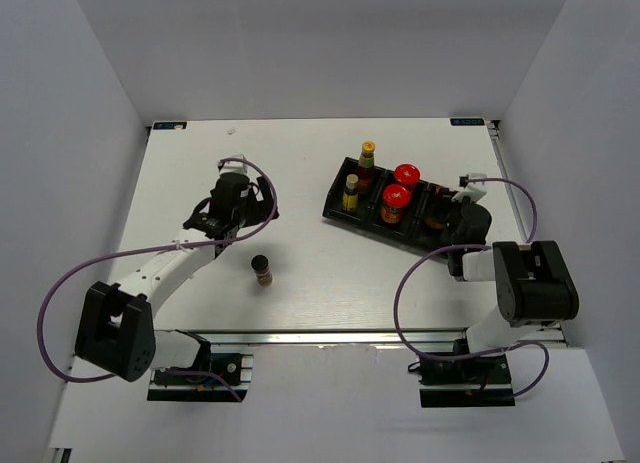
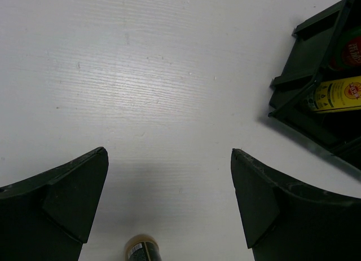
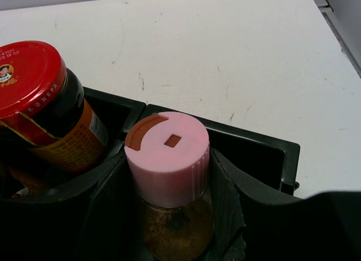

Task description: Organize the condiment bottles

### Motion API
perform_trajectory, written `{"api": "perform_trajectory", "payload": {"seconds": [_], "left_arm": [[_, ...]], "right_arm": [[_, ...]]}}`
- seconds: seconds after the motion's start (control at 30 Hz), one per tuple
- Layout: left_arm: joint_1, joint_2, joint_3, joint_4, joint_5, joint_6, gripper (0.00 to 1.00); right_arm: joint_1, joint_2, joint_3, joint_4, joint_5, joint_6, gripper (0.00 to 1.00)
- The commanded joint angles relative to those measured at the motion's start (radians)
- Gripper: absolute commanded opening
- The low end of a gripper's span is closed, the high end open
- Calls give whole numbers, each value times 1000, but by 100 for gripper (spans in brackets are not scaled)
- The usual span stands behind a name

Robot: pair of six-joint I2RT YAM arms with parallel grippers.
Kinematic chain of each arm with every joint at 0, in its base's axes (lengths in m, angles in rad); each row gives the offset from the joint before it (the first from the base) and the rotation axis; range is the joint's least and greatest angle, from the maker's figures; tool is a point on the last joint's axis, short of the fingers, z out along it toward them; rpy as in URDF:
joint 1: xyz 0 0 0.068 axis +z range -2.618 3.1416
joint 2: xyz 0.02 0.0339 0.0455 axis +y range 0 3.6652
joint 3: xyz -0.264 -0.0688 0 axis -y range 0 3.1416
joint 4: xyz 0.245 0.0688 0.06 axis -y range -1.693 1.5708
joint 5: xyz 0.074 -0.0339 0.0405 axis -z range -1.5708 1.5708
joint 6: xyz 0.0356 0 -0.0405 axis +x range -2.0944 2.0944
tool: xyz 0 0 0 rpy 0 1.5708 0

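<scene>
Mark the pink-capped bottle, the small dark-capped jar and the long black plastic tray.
Pink-capped bottle (image 3: 169, 151): right wrist view, cap top.
Small dark-capped jar (image 1: 260, 263): top view, lid.
Long black plastic tray (image 1: 333, 205): top view, left end wall.

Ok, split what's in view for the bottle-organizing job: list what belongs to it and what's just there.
Belongs:
two wide red-lidded dark jars
two slim yellow-capped bottles
pink-capped pale bottle, held by the right gripper
small dark-capped jar

Just there:
long black compartmented tray
white table
</scene>
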Motion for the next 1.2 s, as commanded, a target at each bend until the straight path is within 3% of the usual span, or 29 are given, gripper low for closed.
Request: {"api": "perform_trajectory", "payload": {"seconds": [0.0,0.17,0.3,0.4,0.43,0.53,0.9,1.17], "left_arm": [[7,-50,-9,6,13,-25,98],[8,-60,-12,-16,27,-74,98],[8,-83,-27,-25,39,-97,98],[8,-103,-34,-37,44,-109,98],[8,-114,-34,-42,44,-112,98],[8,-129,-32,-66,46,-126,98],[8,-247,-27,-273,16,-187,98],[8,-303,-44,-293,-4,-213,98]], "right_arm": [[-6,39,-32,295,-11,-9,28],[-8,88,-72,426,-8,-10,38],[-8,89,-74,426,6,-18,45],[-6,70,-82,403,-19,-19,64],[-8,65,-80,397,-26,-16,76],[-6,50,-83,380,-10,-18,85],[-6,-98,-42,184,-7,-39,89],[-6,-203,75,-109,-42,-10,89]]}}
